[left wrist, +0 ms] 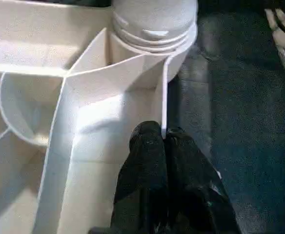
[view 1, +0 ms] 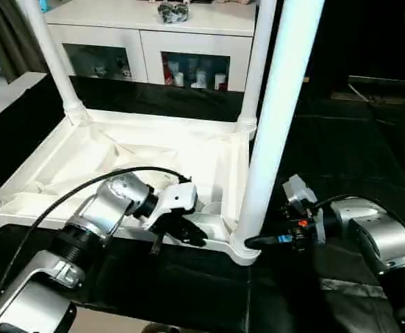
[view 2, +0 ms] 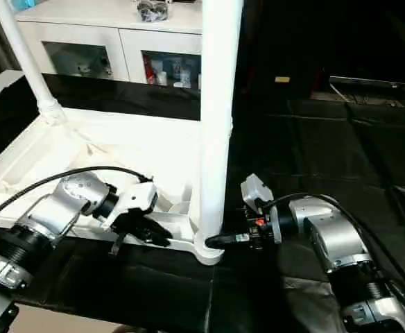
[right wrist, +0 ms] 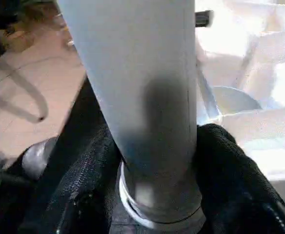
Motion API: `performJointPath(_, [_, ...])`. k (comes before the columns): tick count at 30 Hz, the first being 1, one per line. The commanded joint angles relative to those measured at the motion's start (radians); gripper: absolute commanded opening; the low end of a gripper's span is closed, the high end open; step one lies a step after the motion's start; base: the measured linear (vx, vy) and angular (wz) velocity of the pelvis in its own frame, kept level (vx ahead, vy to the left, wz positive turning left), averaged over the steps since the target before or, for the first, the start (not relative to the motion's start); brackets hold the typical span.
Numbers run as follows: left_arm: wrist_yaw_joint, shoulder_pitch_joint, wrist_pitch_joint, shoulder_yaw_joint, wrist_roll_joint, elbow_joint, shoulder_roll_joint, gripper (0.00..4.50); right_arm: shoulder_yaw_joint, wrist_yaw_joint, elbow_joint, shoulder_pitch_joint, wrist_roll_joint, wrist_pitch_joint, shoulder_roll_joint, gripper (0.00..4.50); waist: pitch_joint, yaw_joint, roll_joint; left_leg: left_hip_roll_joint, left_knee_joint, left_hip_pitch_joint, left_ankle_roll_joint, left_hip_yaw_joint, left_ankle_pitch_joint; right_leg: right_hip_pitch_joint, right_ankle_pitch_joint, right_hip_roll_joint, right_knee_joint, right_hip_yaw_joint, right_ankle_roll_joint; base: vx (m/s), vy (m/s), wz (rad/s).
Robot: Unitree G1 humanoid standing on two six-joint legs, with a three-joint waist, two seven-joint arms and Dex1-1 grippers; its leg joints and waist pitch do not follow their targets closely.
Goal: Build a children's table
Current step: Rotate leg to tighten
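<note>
Looking down, head views: white table top (view 1: 119, 156) lies upside down on black sheeting (view 1: 369, 159), ribs up, and three legs stand upright in its round corner sockets.
Near leg: the big one (view 1: 275, 125) rises from the near right socket (view 1: 240, 248), the corner closest to the robot's right arm.
Far legs: one at the far left corner (view 1: 50, 52), one at the far right (view 1: 256, 62).
Background: white glass-door cabinet (view 1: 154, 59) sits behind the table top.
Left gripper, head views: left gripper (view 1: 188, 236) rests at the near rim, just left of that near socket.
Right gripper, head views: right gripper (view 2: 220, 241) points at the foot of the near leg.
Left wrist view: black fingers (left wrist: 147, 165) are pinched together on the thin rim wall (left wrist: 164, 92) beside the socket.
Right wrist view: fingers (right wrist: 230, 165) sit either side of the leg's base, wrapped around it and touching it.
</note>
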State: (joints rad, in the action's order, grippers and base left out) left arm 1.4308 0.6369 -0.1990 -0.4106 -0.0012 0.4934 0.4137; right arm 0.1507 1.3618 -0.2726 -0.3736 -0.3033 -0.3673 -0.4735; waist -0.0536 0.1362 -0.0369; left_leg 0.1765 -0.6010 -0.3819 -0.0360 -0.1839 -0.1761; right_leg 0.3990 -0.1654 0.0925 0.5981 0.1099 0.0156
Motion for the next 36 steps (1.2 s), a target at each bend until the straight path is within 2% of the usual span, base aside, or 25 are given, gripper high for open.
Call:
performJointPath(1, [-0.063,0.027,-0.047,0.007,-0.011,-0.003,-0.058,0.0,-0.003,-0.116,0.018,-0.003,-0.003,-0.043,0.059,2.04,0.067,-0.011,0.017,0.061,0.073,0.025,0.025,0.025,-0.247,-0.043,-0.431,0.081,-0.09,-0.057,0.157,0.0,0.0,0.0])
performJointPath(2, [-0.063,0.027,-0.047,0.007,-0.011,-0.003,-0.058,0.0,-0.003,-0.116,0.018,-0.003,-0.003,-0.043,0.059,2.03,0.067,-0.011,0.017,0.061,0.073,0.025,0.025,0.025,-0.247,-0.043,-0.431,0.081,-0.09,-0.057,0.157,0.0,0.0,0.0])
performJointPath(3, [-0.148,0.041,-0.108,0.032,-0.007,0.007,-0.095,0.0,-0.01,-0.259,0.004,-0.011,0.047,-0.058,0.114,2.02,0.063,-0.023,0.019,0.059,0.075,0.023,0.012,0.026,-0.267,-0.042,-0.474,0.079,-0.095,-0.055,0.139,0.0,0.0,0.0])
performJointPath(4, [-0.163,0.043,-0.12,0.036,-0.007,0.007,-0.101,0.0,-0.013,-0.284,0.001,-0.014,0.054,-0.063,0.125,2.01,0.061,-0.032,0.013,0.055,0.075,0.026,0.0,0.03,-0.288,-0.04,-0.507,0.08,-0.1,-0.051,0.128,0.0,0.0,0.0])
performJointPath(7, [-0.26,0.061,-0.193,0.065,-0.004,0.011,-0.149,0.0,-0.031,-0.459,-0.025,-0.041,0.101,-0.089,0.202,1.99,0.061,-0.056,0.017,0.053,0.079,0.017,-0.016,0.037,-0.301,-0.047,-0.526,0.08,-0.101,-0.046,0.112,0.0,0.0,0.0])
performJointPath(8, [-0.277,0.064,-0.207,0.07,-0.003,0.011,-0.158,0.0,-0.035,-0.492,-0.028,-0.046,0.108,-0.094,0.216,1.99,0.062,-0.066,0.017,0.052,0.081,0.013,-0.015,0.041,-0.311,-0.053,-0.532,0.08,-0.102,-0.043,0.101,0.0,0.0,0.0])
performJointPath(9, [-0.337,0.076,-0.236,0.091,-0.007,0.021,-0.193,0.0,-0.046,-0.581,-0.045,-0.061,0.127,-0.103,0.258,1.98,0.062,-0.074,0.016,0.051,0.081,0.014,-0.012,0.04,-0.311,-0.051,-0.519,0.08,-0.105,-0.045,0.1,0.0,0.0,0.0])
performJointPath(11, [-0.371,0.083,-0.248,0.102,-0.008,0.029,-0.213,0.0,-0.05,-0.623,-0.054,-0.069,0.137,-0.105,0.279,1.97,0.063,-0.087,0.019,0.044,0.075,0.017,-0.008,0.038,-0.316,-0.047,-0.516,0.079,-0.109,-0.042,0.112,0.0,0.0,0.0])
performJointPath(12, [-0.411,0.091,-0.262,0.115,-0.009,0.037,-0.237,0.0,-0.054,-0.673,-0.063,-0.078,0.147,-0.108,0.304,1.96,0.064,-0.089,0.021,0.044,0.074,0.015,0.007,0.037,-0.3,-0.05,-0.504,0.079,-0.11,-0.045,0.11,0.0,0.0,0.0])
performJointPath(14, [-0.465,0.1,-0.279,0.133,-0.01,0.047,-0.267,0.0,-0.06,-0.736,-0.073,-0.089,0.163,-0.111,0.335,1.96,0.063,-0.096,0.018,0.043,0.073,0.016,0.016,0.032,-0.289,-0.045,-0.479,0.074,-0.11,-0.047,0.122,0.0,0.0,0.0])
performJointPath(15, [-0.515,0.108,-0.29,0.149,-0.011,0.054,-0.297,0.0,-0.058,-0.787,-0.087,-0.103,0.182,-0.102,0.36,1.96,0.064,-0.096,0.015,0.043,0.072,0.019,0.013,0.033,-0.289,-0.044,-0.471,0.074,-0.107,-0.047,0.128,0.0,0.0,0.0])
performJointPath(18, [-0.58,0.118,-0.304,0.171,-0.009,0.063,-0.342,0.0,-0.071,-0.856,-0.109,-0.123,0.192,-0.091,0.407,1.96,0.067,-0.096,0.018,0.044,0.071,0.018,0.028,0.029,-0.258,-0.046,-0.414,0.072,-0.103,-0.05,0.147,0.0,0.0,0.0])
performJointPath(20, [-0.593,0.119,-0.305,0.174,-0.008,0.063,-0.353,0.0,-0.075,-0.858,-0.11,-0.125,0.188,-0.079,0.417,2.51,0.07,-0.094,0.018,0.046,0.072,0.014,0.037,0.03,-0.236,-0.051,-0.358,0.071,-0.095,-0.051,0.16,0.0,0.0,0.0])
performJointPath(21, [-0.598,0.117,-0.31,0.174,-0.007,0.056,-0.356,0.0,-0.079,-0.859,-0.103,-0.121,0.185,-0.07,0.424,2.51,0.071,-0.092,0.015,0.047,0.071,0.016,0.043,0.028,-0.224,-0.05,-0.317,0.07,-0.091,-0.054,0.172,0.0,0.0,0.0])
performJointPath(24, [-0.598,0.112,-0.312,0.171,-0.003,0.046,-0.353,0.0,-0.083,-0.848,-0.091,-0.112,0.177,-0.064,0.428,2.84,0.073,-0.09,0.017,0.045,0.069,0.012,0.063,0.026,-0.188,-0.056,-0.255,0.071,-0.084,-0.055,0.195,0.0,0.0,0.0])
performJointPath(33, [-0.491,0.076,-0.265,0.145,-0.006,0.017,-0.283,0.0,-0.068,-0.726,-0.025,-0.065,0.139,-0.046,0.374,3.58,0.072,-0.086,0.016,0.048,0.071,0.013,0.07,0.027,-0.189,-0.059,-0.262,0.071,-0.084,-0.054,0.195,0.0,0.0,0.0])
performJointPath(36, [-0.33,0.042,-0.195,0.101,-0.005,-0.006,-0.184,0.0,-0.067,-0.54,0.006,-0.032,0.108,-0.003,0.259,3.86,0.07,-0.083,0.011,0.051,0.072,0.013,0.078,0.027,-0.206,-0.059,-0.267,0.071,-0.086,-0.056,0.19,0.0,0.0,0.0])
